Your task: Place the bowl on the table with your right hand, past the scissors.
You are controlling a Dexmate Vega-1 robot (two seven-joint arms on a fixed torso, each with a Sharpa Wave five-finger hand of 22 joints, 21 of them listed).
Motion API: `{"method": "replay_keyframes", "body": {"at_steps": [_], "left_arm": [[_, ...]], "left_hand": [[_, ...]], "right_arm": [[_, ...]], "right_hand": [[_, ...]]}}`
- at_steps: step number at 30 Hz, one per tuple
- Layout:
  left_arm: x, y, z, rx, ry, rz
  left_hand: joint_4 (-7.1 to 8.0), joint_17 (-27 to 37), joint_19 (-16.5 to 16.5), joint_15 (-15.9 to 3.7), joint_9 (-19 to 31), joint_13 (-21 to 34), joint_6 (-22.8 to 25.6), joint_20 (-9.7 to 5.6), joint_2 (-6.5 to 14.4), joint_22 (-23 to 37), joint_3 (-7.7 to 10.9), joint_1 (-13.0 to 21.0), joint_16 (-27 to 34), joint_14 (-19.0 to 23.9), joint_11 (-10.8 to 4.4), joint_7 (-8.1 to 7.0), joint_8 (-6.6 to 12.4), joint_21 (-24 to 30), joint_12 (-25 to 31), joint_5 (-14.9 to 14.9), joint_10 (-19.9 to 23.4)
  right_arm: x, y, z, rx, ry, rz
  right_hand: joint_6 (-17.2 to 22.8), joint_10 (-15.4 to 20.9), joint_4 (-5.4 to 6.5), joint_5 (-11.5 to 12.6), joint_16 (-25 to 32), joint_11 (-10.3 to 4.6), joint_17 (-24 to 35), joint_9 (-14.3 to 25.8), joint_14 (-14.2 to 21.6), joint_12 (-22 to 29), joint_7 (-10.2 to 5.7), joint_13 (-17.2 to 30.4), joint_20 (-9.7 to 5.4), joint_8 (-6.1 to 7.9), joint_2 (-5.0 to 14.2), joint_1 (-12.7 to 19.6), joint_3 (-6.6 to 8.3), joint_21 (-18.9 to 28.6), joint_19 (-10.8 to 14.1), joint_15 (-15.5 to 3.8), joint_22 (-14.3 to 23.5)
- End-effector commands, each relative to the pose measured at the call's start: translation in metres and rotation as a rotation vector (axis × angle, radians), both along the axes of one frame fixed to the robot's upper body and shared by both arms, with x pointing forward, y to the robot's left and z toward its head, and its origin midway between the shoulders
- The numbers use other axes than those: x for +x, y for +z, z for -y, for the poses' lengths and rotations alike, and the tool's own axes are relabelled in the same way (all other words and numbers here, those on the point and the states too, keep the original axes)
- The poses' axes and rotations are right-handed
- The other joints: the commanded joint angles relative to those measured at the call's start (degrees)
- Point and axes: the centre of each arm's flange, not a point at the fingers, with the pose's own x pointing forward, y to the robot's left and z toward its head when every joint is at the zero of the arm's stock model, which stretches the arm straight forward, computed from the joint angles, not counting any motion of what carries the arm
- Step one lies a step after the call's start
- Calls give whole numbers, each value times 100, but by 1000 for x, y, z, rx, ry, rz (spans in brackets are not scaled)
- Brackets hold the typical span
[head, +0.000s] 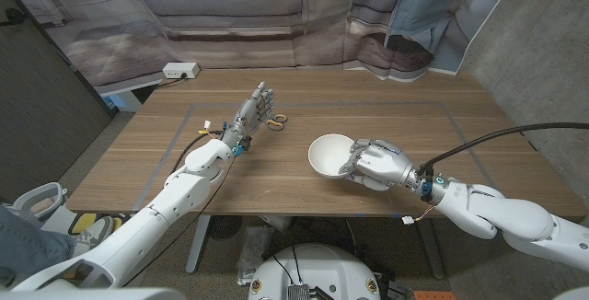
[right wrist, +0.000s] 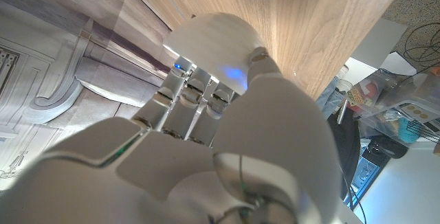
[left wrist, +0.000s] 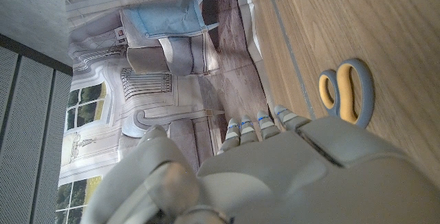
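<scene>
A white bowl [head: 330,155] hangs tilted low over the wooden table [head: 414,125], right of centre, and my right hand [head: 378,163] grips its near right rim. In the right wrist view the bowl [right wrist: 214,44] shows past the fingers of that hand [right wrist: 227,148]. I cannot tell whether the bowl touches the wood. The scissors [head: 274,121], with yellow and grey handles, lie farther back and to the left of the bowl. My left hand [head: 253,110] stands just left of them, fingers stretched and empty. The left wrist view shows the scissors' handles [left wrist: 347,92] beyond my left hand [left wrist: 289,176].
A white power strip [head: 180,70] sits at the table's back left corner. Thin tape lines [head: 451,107] mark a rectangle on the tabletop. A printed sofa backdrop [head: 230,5] hangs behind the table. A person's jeans-clad leg [head: 17,237] shows at the bottom left.
</scene>
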Motion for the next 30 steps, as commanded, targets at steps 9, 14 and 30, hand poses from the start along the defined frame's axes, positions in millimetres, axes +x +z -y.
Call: {"method": "replay_keyframes", "body": {"at_steps": [9,14,30], "left_arm": [[1,10,-4,2,-6,15],[2,12,-5,3,-7,16],[7,11,-6,3,-10,7]], "left_hand": [[26,32,-44,10,25,31,22,-46,51,12,-46,43,10,-19,18,16,-14,-9,-10,-4,-30],[25,32,-44,7,24,31,27,-47,55,12,-52,47,10,-20,24,24,-13,-9,-9,-4,-28],[23,32,-44,12,25,31,17,-52,63,12,-70,57,9,-23,32,22,-17,-9,-8,-6,-28]], "right_arm": [[-10,21,-7,-23,-2,4],[-9,24,-8,-20,-3,3],[-9,29,-9,-5,-1,-1]], "right_hand": [[265,19,69,42,0,-21,21,27,-14,30,-243,190,-911,34,450,490,-79,466,-227,-498,-44],[264,9,74,41,8,-25,30,31,0,34,-241,204,-907,34,444,512,-100,616,-292,-498,-59],[282,94,82,38,38,-16,135,22,138,-29,-238,140,-913,18,435,555,-179,1289,-491,-493,-94]]}}
